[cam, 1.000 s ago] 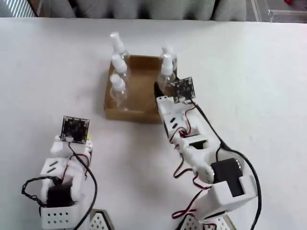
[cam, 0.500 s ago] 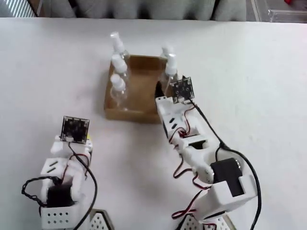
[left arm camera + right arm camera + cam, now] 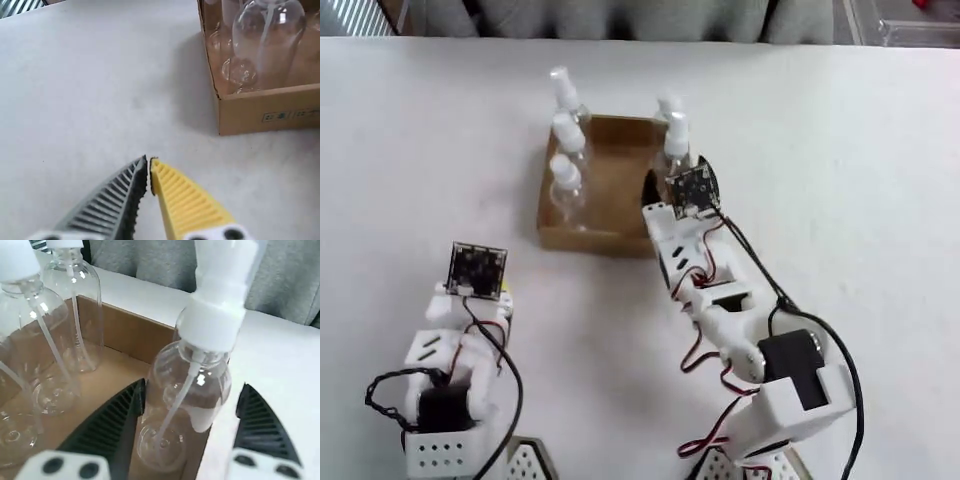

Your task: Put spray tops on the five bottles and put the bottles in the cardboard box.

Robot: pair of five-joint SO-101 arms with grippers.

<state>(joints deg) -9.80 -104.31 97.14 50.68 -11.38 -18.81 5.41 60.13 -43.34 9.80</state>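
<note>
Right claw has rolled and now stands released around the fifth spray bottle, upright at the cardboard box's 3 o'clock wall. Left claw is clenched. Likely only withdrawal remains.

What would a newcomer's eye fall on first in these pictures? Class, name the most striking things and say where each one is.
First, the cardboard box in the middle of the table, with three clear spray-topped bottles standing along its side nearer the left arm. Next, the right end effector at the box's near right corner, open around another bottle. The left end effector is shut, short of the box.
</note>
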